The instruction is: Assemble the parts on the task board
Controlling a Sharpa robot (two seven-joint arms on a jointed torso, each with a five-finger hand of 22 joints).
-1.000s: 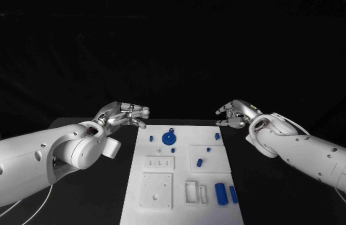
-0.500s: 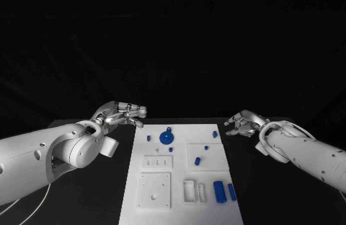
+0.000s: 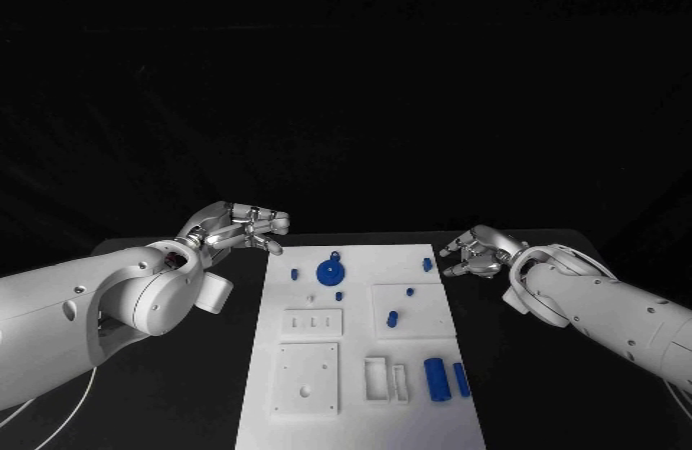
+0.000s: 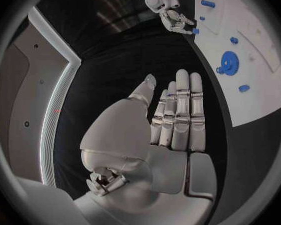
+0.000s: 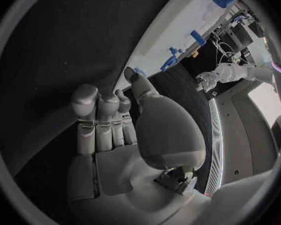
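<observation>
White plate: the task board [image 3: 361, 370] lies lengthwise in the middle of the black table [image 3: 173, 390], running from my body toward the far edge, between my two arms.
Blue gear: a round toothed part [image 3: 330, 269] sits near the board's far end, toward my left side; the left wrist view shows it too [image 4: 229, 61].
Small blue pieces: one peg [image 3: 428, 264] stands at the far right corner of the board, another [image 3: 294, 274] just left of the gear, and one more [image 3: 391, 319] lies on a raised square plate mid-board.
Blue cylinders: two longer parts [image 3: 437, 380] lie side by side at the near right of the board, beside a white rectangular frame [image 3: 378, 380].
My right hand: it [image 3: 477, 250] hovers just off the board's far right corner, close to the corner peg, holding nothing. From my wrist [image 5: 115, 130] the fingers [image 5: 106, 117] lie curled and pressed side by side, thumb apart; whether a fingertip touches the peg I cannot tell.
My left hand: it [image 3: 245, 228] hangs over bare table beyond the board's far left corner, apart from the board. From that wrist [image 4: 172, 120] the fingers [image 4: 181, 105] are extended and close together, thumb set aside, with nothing held.
</observation>
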